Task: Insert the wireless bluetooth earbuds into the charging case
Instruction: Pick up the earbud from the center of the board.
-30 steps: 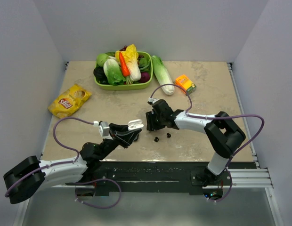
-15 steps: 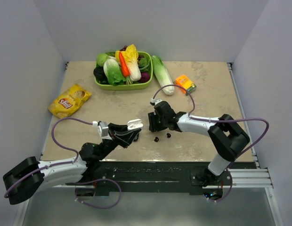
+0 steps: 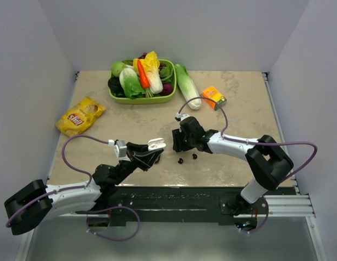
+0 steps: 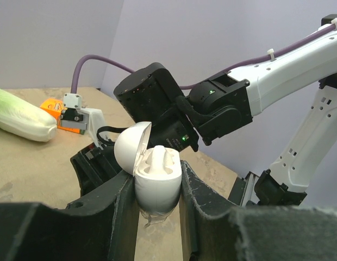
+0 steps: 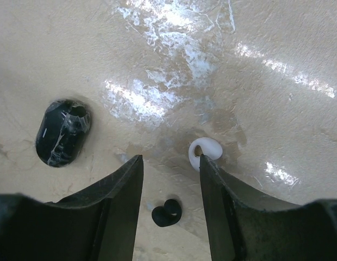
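Note:
My left gripper [image 4: 156,187] is shut on the white charging case [image 4: 156,182] and holds it upright above the table with its lid [image 4: 130,147] open. A white moulded shape stands up inside; I cannot tell if it is a bud. In the top view the case [image 3: 156,144] sits just left of my right gripper [image 3: 176,142]. My right gripper [image 5: 169,163] is open and low over the table. A white earbud [image 5: 205,149] lies at the tip of its right finger. A black earbud [image 5: 167,213] lies between the fingers. Another black speck lies near it.
A larger glossy black oval piece [image 5: 62,132] lies left of my right gripper's fingers. At the back stand a green basket [image 3: 117,98] of vegetables, a loose cabbage [image 3: 187,86] and an orange box [image 3: 214,97]. A yellow chip bag [image 3: 80,115] lies at the left.
My right arm's elbow has swung out to the right and its gripper has shifted slightly. My left gripper and the white case have not moved.

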Robot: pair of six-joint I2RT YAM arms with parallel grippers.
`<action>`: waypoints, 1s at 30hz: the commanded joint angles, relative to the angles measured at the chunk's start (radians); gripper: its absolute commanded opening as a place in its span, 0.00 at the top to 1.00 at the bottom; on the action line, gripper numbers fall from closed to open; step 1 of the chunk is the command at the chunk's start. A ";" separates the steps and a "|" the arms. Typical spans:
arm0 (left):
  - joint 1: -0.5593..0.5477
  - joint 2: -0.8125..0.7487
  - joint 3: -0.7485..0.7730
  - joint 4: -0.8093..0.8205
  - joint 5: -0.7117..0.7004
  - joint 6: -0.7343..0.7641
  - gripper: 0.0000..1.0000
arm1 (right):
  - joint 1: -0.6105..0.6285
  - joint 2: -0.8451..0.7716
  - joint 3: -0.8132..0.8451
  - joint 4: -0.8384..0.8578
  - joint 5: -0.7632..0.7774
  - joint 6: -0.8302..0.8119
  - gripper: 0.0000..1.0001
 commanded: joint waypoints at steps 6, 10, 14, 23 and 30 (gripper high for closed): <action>-0.005 0.002 -0.305 0.241 0.006 0.011 1.00 | -0.003 0.001 0.006 0.011 0.028 -0.001 0.50; -0.005 0.000 -0.308 0.241 0.006 0.011 1.00 | -0.004 0.021 0.000 0.023 0.026 0.001 0.50; -0.005 0.003 -0.310 0.241 0.003 0.009 1.00 | -0.006 0.037 0.000 0.025 0.032 -0.002 0.50; -0.005 0.003 -0.311 0.239 0.000 0.009 1.00 | -0.015 0.034 -0.023 -0.008 0.089 0.009 0.53; -0.005 0.011 -0.310 0.244 0.005 0.006 1.00 | -0.020 0.055 -0.032 -0.014 0.112 0.009 0.57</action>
